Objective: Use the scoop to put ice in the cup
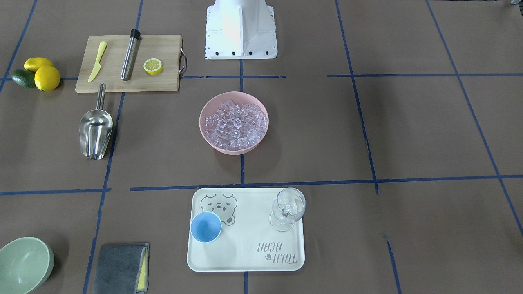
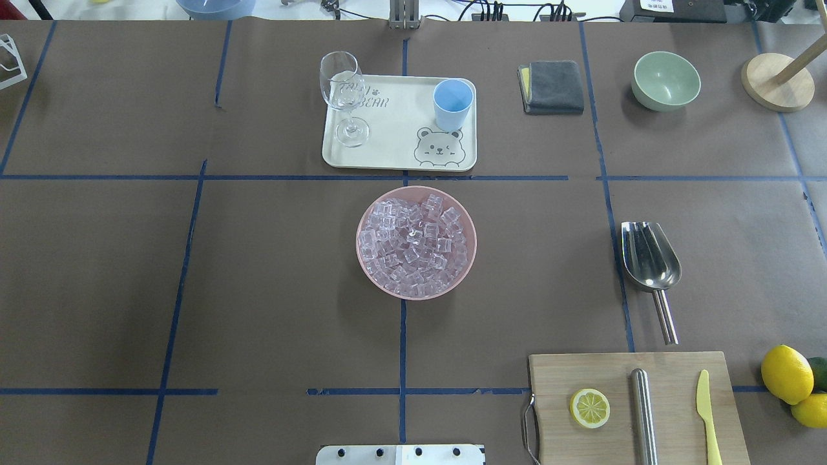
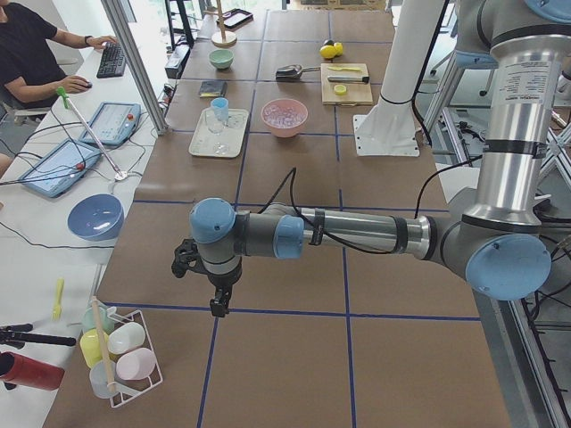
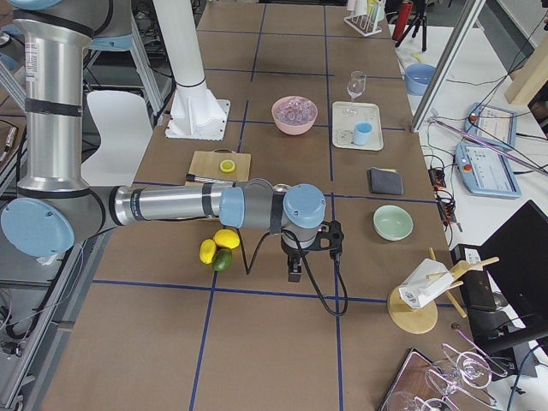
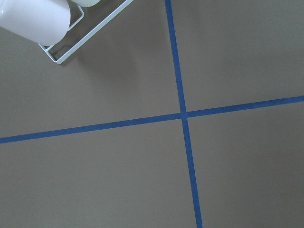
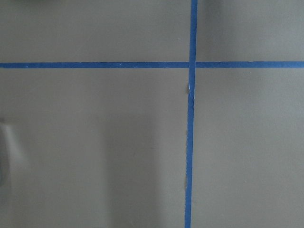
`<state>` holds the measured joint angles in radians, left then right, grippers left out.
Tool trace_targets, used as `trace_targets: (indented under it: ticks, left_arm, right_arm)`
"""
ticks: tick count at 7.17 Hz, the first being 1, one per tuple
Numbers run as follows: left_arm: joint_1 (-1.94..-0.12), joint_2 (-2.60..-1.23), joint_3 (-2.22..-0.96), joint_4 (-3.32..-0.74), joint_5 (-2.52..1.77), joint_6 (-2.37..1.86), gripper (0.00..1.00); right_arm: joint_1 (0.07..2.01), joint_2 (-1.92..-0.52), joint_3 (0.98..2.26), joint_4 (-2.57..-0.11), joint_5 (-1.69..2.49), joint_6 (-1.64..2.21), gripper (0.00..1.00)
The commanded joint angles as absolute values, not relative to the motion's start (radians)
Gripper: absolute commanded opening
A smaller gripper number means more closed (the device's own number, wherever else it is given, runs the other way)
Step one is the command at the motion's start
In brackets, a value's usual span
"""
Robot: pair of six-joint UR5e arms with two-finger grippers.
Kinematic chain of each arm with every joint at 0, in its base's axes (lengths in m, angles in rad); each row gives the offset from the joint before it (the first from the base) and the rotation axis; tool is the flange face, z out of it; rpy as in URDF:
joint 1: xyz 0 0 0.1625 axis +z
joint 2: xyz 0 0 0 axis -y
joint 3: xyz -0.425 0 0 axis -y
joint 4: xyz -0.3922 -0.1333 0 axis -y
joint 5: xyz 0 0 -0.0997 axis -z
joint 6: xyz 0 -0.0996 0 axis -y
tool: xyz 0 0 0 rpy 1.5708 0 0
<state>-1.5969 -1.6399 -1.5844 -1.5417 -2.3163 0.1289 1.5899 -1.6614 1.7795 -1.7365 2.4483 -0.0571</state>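
Clear ice cubes fill a pink bowl at the middle of the table. The light blue cup stands upright on a cream tray beyond the bowl. To the bowl's right in the overhead view, the silver scoop lies flat on the table with its handle toward the robot. My left gripper hangs over bare table far from these things, as does my right gripper. Both show only in the side views, and both are open. The wrist views show brown table and blue tape, and the left one also a white cup in a wire rack.
A wine glass shares the tray. A cutting board holds a lemon slice, a steel cylinder and a yellow knife, with lemons beside it. A grey cloth and green bowl sit at the far right. A wire rack stands near my left gripper.
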Motion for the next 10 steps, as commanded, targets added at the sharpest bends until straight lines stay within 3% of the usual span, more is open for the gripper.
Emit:
trace_targets:
  ticks: [1, 4, 6, 10]
  left_arm:
    - [-1.597, -1.644, -1.585, -1.542, -2.316, 0.129, 1.0]
    - [-1.595, -1.655, -1.595, -1.613, -2.321, 0.121, 1.0]
    - [-1.573, -1.649, -1.594, -1.855, -2.327, 0.121, 1.0]
    - [-1.343, -1.655, -1.595, -2.296, -2.399, -0.065, 1.0]
  right_arm:
    - [1.591, -1.661, 1.781, -1.736, 2.448, -0.057, 1.0]
    - [1.589, -1.643, 1.786, -1.708, 2.451, -0.06, 1.0]
    - [1.585, -1.643, 1.793, -1.605, 2.459, -0.048, 1.0]
    - [1.549, -1.638, 1.805, -1.591, 2.554, 0.053, 1.0]
